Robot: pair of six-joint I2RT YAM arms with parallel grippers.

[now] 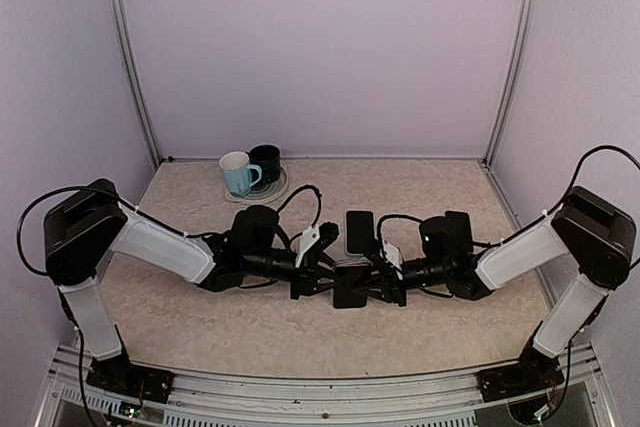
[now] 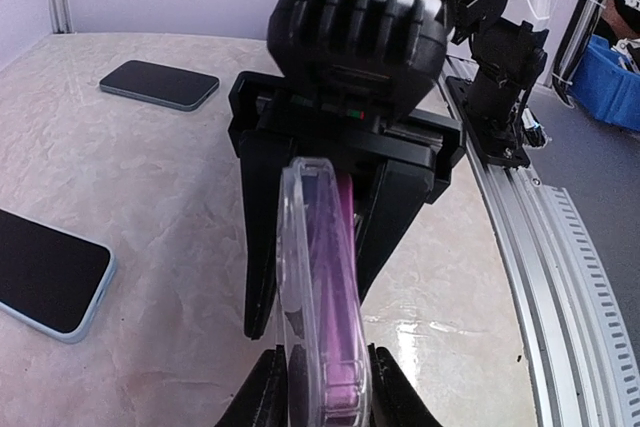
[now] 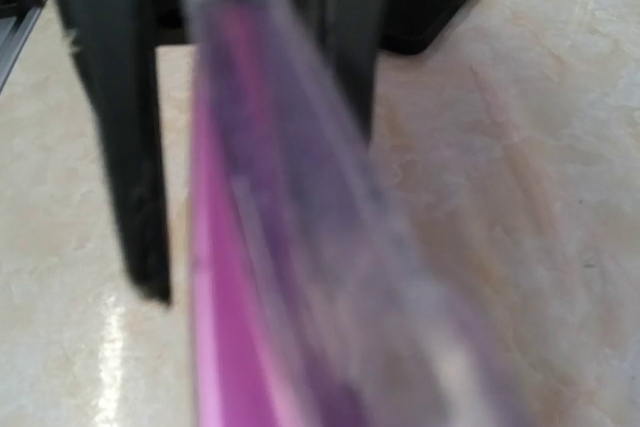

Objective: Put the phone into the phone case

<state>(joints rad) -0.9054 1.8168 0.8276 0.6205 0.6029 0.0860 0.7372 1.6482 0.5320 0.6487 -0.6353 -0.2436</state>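
left fingers: closed on clear phone case, held edge-up above tabletop | purple phone: inside this case | right fingers: on both sides of case's far end, grip I cannot tell

I see the clear plastic phone case, with the purple slab phone in it, on edge at mid-table between the left gripper and the right gripper. A black flat phone lies just behind. At the back left, a light blue ceramic mug and a dark green ceramic mug share a round coaster.
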